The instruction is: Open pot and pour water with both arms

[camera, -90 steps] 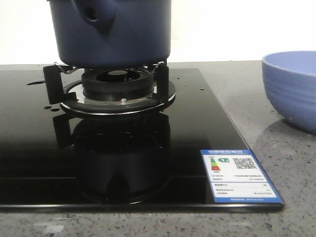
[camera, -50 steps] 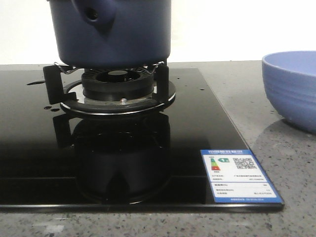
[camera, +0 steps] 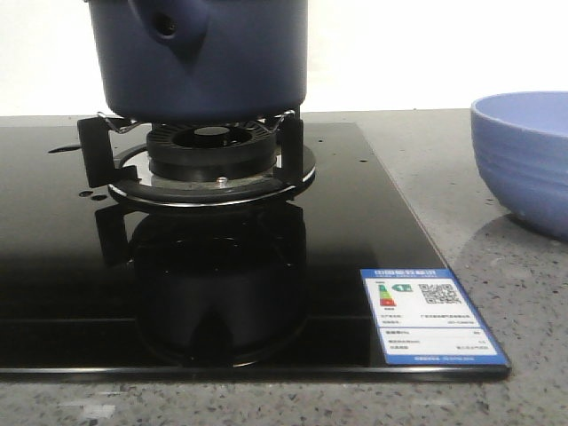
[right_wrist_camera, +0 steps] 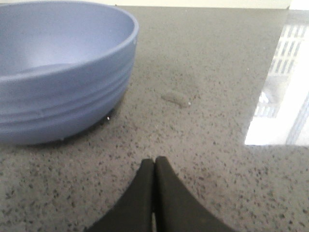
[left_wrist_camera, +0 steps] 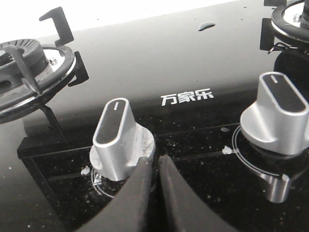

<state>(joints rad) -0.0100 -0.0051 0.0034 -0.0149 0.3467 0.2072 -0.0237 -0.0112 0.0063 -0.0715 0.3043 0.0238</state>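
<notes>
Pot (camera: 204,58) sits on burner (camera: 211,151); left gripper (left_wrist_camera: 153,164) tips together just by stove knob (left_wrist_camera: 118,140); right gripper (right_wrist_camera: 154,166) tips together w/ bowl (right_wrist_camera: 58,72) near, nothing held.

We see the pot (camera: 200,62) only up to mid-wall; its top runs off the frame. The bowl (camera: 524,160) is cut by the right edge. The label (camera: 430,315) print is too small to read.

pot (camera: 213,67) | dark navy-blue, round, straight matte sides | stubby hollow tube handle points toward the camera, upper left of the frame | upright on the burner's black supports, upper centre-left of front view | top edge cut off by the frame
</notes>
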